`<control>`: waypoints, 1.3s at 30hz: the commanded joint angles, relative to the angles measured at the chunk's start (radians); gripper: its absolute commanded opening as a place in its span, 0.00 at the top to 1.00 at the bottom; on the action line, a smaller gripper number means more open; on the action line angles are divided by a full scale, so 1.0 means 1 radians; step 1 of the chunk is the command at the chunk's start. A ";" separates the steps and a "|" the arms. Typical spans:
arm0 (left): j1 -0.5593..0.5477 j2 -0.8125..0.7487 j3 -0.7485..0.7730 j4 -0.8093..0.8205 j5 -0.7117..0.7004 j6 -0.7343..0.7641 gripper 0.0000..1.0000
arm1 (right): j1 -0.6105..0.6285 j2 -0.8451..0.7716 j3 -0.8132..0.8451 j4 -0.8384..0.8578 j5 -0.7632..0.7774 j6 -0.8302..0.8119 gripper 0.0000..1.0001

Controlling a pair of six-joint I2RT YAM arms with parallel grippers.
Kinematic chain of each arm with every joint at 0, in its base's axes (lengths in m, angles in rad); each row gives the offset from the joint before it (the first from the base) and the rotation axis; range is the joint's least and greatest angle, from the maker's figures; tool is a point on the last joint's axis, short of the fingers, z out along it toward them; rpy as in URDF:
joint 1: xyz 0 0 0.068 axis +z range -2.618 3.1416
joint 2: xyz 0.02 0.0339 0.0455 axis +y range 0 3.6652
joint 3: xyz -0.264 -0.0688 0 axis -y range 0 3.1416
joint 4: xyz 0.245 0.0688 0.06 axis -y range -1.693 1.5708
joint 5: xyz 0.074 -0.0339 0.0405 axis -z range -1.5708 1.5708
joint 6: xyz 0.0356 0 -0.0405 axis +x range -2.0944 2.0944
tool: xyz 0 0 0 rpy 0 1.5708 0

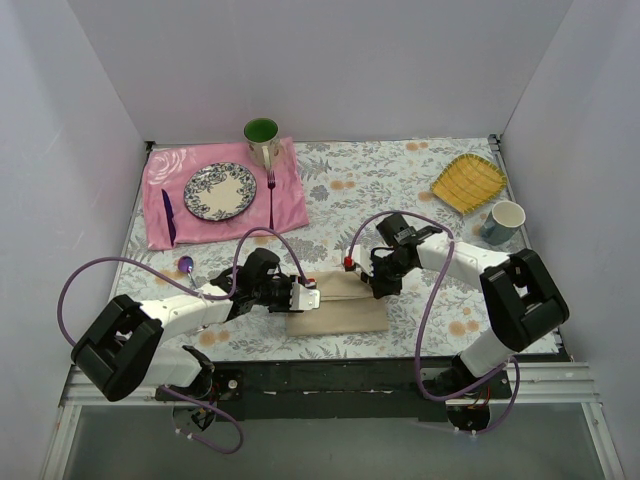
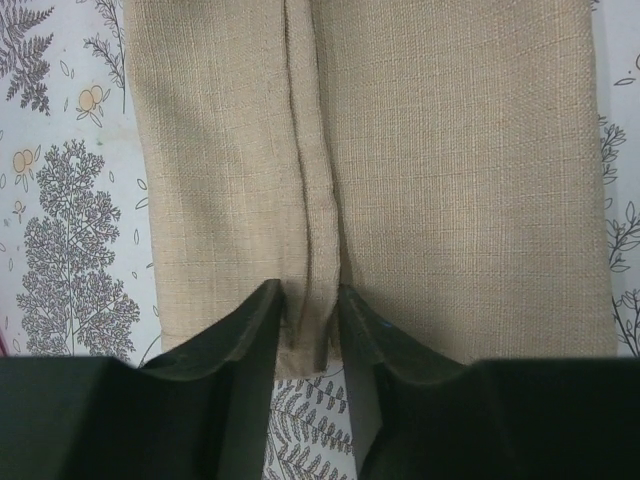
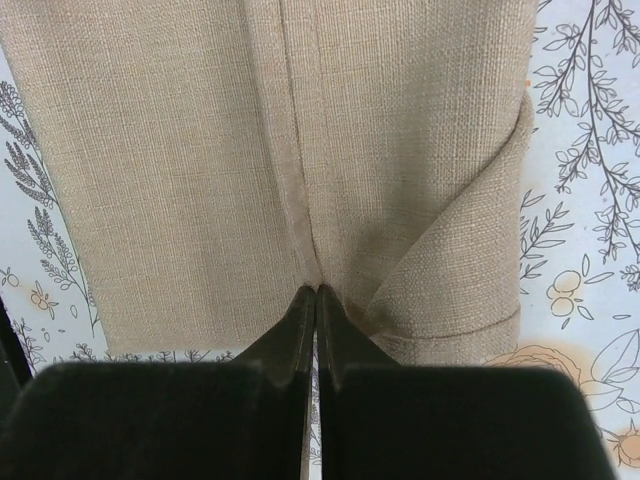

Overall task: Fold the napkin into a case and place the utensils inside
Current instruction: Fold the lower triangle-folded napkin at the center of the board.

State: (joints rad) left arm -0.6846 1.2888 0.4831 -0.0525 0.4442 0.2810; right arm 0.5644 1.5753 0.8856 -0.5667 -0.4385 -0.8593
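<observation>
The napkin [image 1: 340, 312] lies folded into a narrow oblong near the front edge of the floral table [image 1: 420, 190], with bare tabletop beyond its far long edge. At one short edge the right gripper [image 3: 317, 292], jaws pressed together, pinches the centre ridge. At the other, the left gripper [image 2: 310, 300] brackets that ridge, jaws slightly parted; whether they grip it is unclear.

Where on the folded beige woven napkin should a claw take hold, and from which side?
Probably the raised centre ridge of the beige woven napkin, at a short end, approaching lengthwise from beyond that end. The ridge stands proud of the flat cloth, so it can be pinched from both sides. The left claw straddles it so; the right claw is pinched shut on it.
</observation>
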 commanded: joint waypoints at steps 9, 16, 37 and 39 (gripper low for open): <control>-0.006 -0.025 0.029 -0.032 -0.015 -0.009 0.95 | 0.003 -0.090 0.053 -0.055 -0.032 0.003 0.99; -0.006 -0.071 0.041 -0.027 -0.030 -0.028 1.00 | 0.002 -0.098 0.081 -0.101 -0.059 -0.001 0.99; -0.006 -0.089 0.078 -0.181 0.053 -0.011 1.00 | 0.006 -0.106 0.020 -0.122 -0.114 -0.006 0.99; -0.006 -0.068 0.072 -0.173 0.053 -0.011 1.00 | 0.006 -0.092 0.003 -0.101 -0.115 -0.004 0.99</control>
State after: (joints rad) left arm -0.6846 1.2018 0.5537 -0.2176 0.4671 0.2554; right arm 0.5644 1.4708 0.9173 -0.6994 -0.5232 -0.8688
